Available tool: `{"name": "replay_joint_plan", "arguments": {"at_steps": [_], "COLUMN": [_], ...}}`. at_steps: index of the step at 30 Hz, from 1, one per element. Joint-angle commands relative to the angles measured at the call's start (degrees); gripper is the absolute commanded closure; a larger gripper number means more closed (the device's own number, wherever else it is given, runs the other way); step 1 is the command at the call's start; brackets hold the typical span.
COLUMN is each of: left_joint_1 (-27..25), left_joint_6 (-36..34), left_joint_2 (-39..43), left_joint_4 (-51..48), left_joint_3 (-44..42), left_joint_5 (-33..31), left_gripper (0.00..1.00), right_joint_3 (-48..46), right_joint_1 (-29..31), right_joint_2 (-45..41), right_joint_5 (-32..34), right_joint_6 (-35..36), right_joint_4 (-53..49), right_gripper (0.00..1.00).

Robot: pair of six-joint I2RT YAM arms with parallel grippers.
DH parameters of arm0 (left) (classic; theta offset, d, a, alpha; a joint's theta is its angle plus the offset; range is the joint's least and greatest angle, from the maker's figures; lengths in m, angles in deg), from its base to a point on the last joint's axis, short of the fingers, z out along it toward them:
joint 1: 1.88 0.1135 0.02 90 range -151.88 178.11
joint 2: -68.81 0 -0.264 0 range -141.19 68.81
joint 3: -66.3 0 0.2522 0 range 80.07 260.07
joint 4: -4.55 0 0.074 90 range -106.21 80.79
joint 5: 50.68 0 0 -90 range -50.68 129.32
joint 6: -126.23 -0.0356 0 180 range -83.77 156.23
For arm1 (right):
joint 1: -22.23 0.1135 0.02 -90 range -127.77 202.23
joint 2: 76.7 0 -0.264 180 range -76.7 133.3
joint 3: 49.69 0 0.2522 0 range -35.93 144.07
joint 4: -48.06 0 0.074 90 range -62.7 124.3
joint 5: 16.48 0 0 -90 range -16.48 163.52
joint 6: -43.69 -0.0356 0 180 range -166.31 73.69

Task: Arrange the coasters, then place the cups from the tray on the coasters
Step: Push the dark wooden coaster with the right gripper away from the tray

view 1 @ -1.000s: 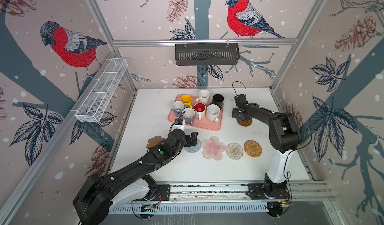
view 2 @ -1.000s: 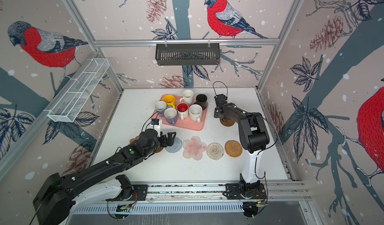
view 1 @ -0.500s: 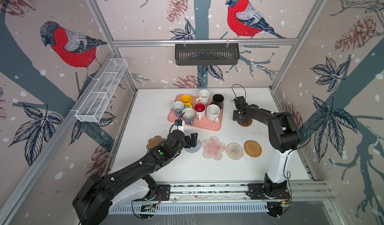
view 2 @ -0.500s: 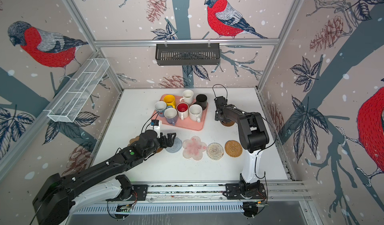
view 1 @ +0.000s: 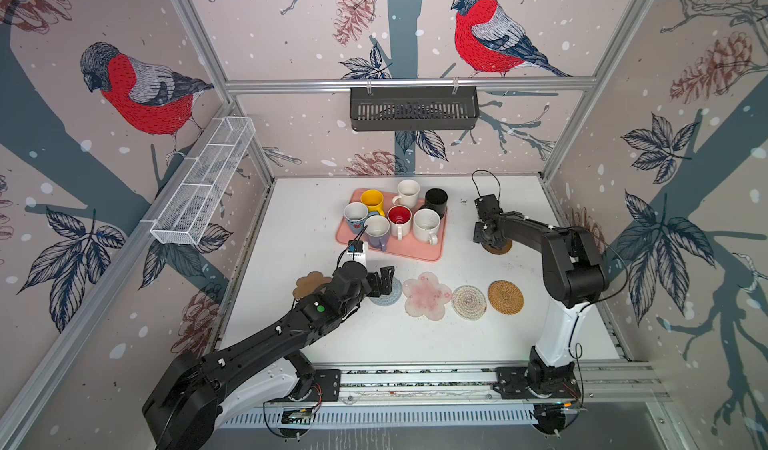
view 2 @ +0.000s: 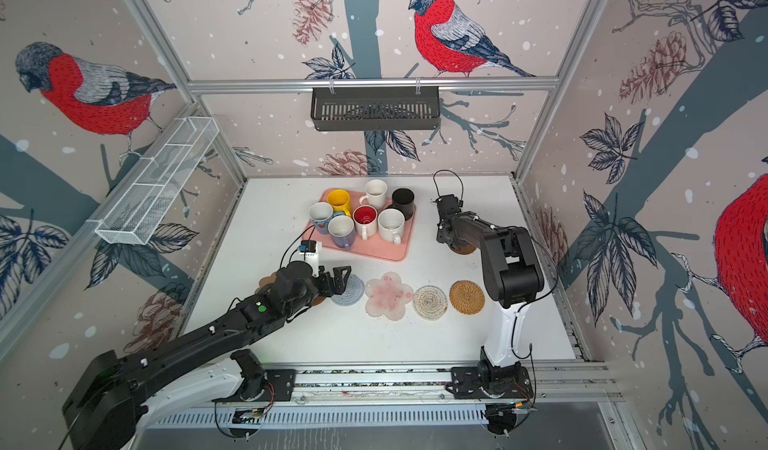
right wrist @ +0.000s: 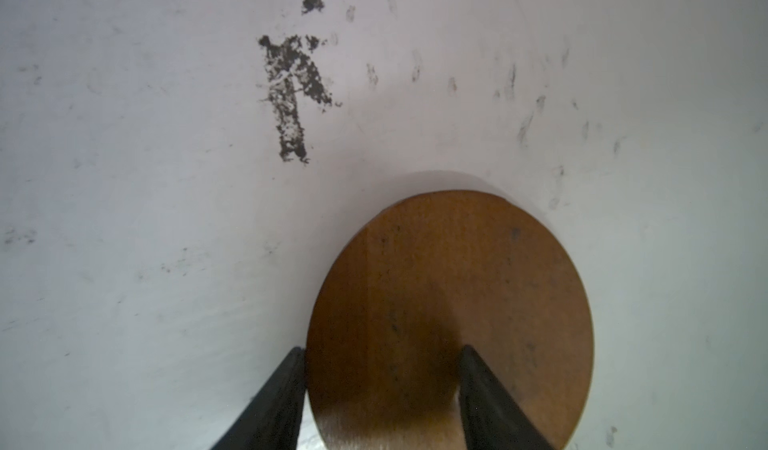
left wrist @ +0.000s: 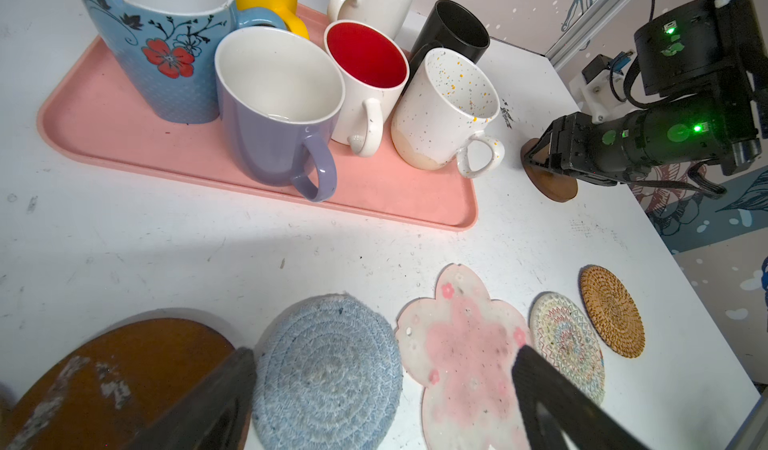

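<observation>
Several cups, among them yellow (view 1: 371, 200), black (view 1: 436, 200) and lavender (left wrist: 274, 136), stand on the pink tray (view 1: 415, 252). In front of it lie a grey-blue coaster (view 1: 390, 298), a pink flower coaster (view 1: 427, 296), a cream rope coaster (view 1: 468, 301) and a rattan coaster (view 1: 505, 297). My left gripper (left wrist: 382, 356) hangs open just above the grey-blue coaster (left wrist: 328, 377). Right of the tray my right gripper (right wrist: 382, 350) is down on a brown disc coaster (right wrist: 449, 286). Its jaws are apart, one fingertip at the rim, the other over the face.
A tan coaster (view 1: 309, 283) and a worn brown one (left wrist: 104, 365) lie beside my left wrist. A black slotted basket (view 1: 413, 109) hangs on the back wall. A white wire shelf (view 1: 203, 190) runs along the left wall.
The right gripper's jaws have narrowed over the brown disc coaster. The left arm has hardly moved.
</observation>
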Motion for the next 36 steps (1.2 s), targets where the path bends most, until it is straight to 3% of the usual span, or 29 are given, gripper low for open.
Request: {"name": "replay_joint_plan", "arguments": {"at_steps": [1,11,23,36], "left_joint_1": [0.13,0.09,0.09,0.09], "left_joint_6": [-0.24,-0.28,0.31,0.26], "left_joint_2": [0.39,1.35,1.44,3.95], "left_joint_4": [1.96,3.98,8.23,9.99], "left_joint_3": [-0.16,-1.67,-4.23,-6.71], "left_joint_5": [0.64,1.86,4.12,5.91], "left_gripper": [0.03,0.03,0.03,0.03], "right_joint_3": [-1.34,-7.21,-17.40,-25.30], "right_joint_1": [-0.99,-5.38,-14.64,-18.35], "right_joint_2": [-0.80,-5.63,-13.13,-21.02], "right_joint_5": [-0.12,0.27,-7.41,-8.28], "right_joint_6": [-1.22,-1.27,-3.03,-4.50], "right_joint_4": [-1.78,-1.86,-0.06,-2.24], "right_gripper": [0.43,0.44,0.45,0.45]}}
